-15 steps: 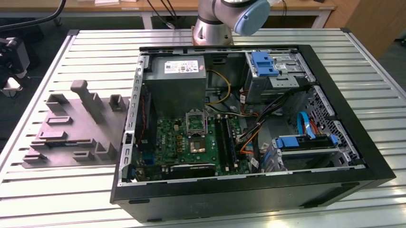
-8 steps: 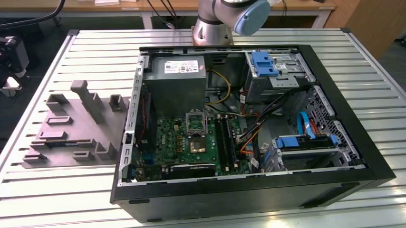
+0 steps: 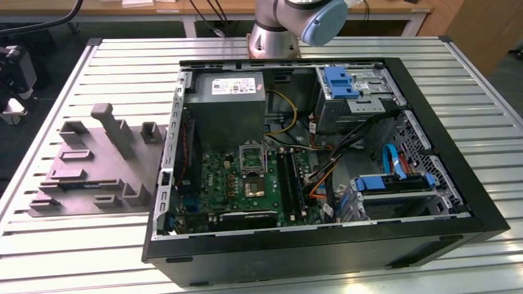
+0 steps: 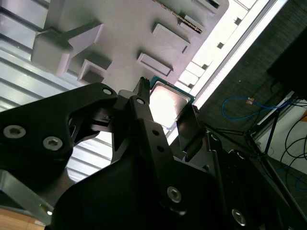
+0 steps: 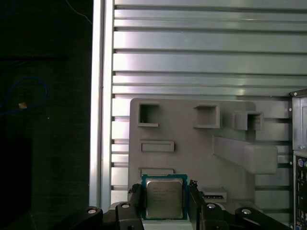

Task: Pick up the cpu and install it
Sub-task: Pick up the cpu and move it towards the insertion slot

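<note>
A: Can see the lower edge of the cpu [image 5: 164,199] in the first wrist view. Sits between the fingers.
B: The second wrist view loses one side behind a finger [image 4: 144,115].
A: Exterior view cuts the arm [image 3: 286,21] at the top edge.
B: Shows the whole computer case [image 3: 327,266]. Can't tell the socket [image 3: 252,184] contents, too small.

Block [image 3: 90,165] on table [image 3: 73,257], the exterior view's left of PC case [image 3: 310,254]; cpu [image 5: 164,199] in pincer [image 5: 164,188] above block.
</note>
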You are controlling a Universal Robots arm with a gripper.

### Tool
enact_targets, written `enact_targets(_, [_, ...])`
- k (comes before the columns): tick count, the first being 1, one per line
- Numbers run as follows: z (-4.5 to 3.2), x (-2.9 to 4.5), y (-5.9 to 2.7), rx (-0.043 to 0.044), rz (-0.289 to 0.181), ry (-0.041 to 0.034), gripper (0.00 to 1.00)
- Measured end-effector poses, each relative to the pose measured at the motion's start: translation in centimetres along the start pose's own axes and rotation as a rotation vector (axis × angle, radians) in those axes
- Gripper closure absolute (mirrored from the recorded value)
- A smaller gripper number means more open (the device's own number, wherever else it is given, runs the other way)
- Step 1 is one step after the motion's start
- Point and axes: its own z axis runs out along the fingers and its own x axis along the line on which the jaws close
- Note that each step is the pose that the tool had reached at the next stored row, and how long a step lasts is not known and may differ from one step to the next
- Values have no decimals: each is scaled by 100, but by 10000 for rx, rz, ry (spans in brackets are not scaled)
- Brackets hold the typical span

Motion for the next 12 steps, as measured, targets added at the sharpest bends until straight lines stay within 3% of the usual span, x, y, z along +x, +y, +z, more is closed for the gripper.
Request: enact_targets(12, [-45, -1, 2, -1, 1, 0, 53])
